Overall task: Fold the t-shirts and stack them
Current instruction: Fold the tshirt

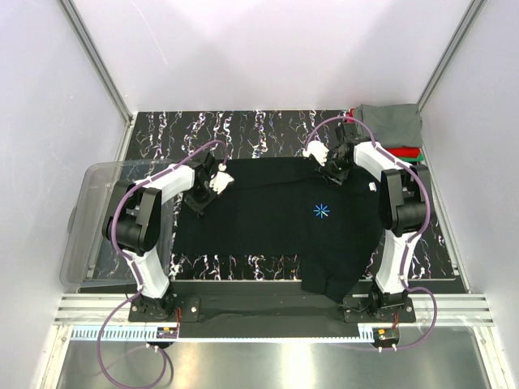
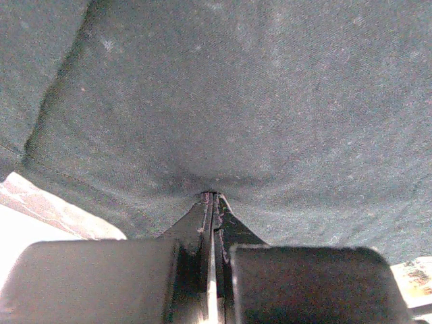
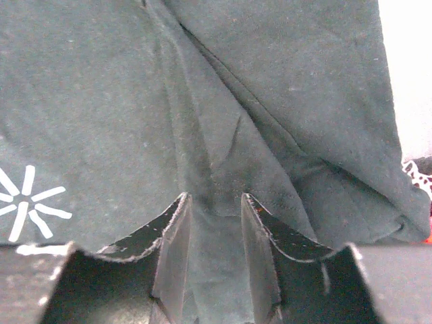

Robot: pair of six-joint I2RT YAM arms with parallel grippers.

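Black t-shirt [image 1: 268, 223] looks mid-fold: left gripper [image 2: 213, 199] pinches its edge tight, right gripper [image 3: 212, 202] gapes astride the cloth and should clamp next.

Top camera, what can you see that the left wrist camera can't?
Only the top camera shows the whole black t-shirt spread out with its blue logo, the right claw, the folded shirts stacked in the far right corner, and the clear bin on the left. Only the left wrist camera shows, up close, the left claw pinched shut on a bit of cloth. Both show the black t-shirt and the left claw on it.
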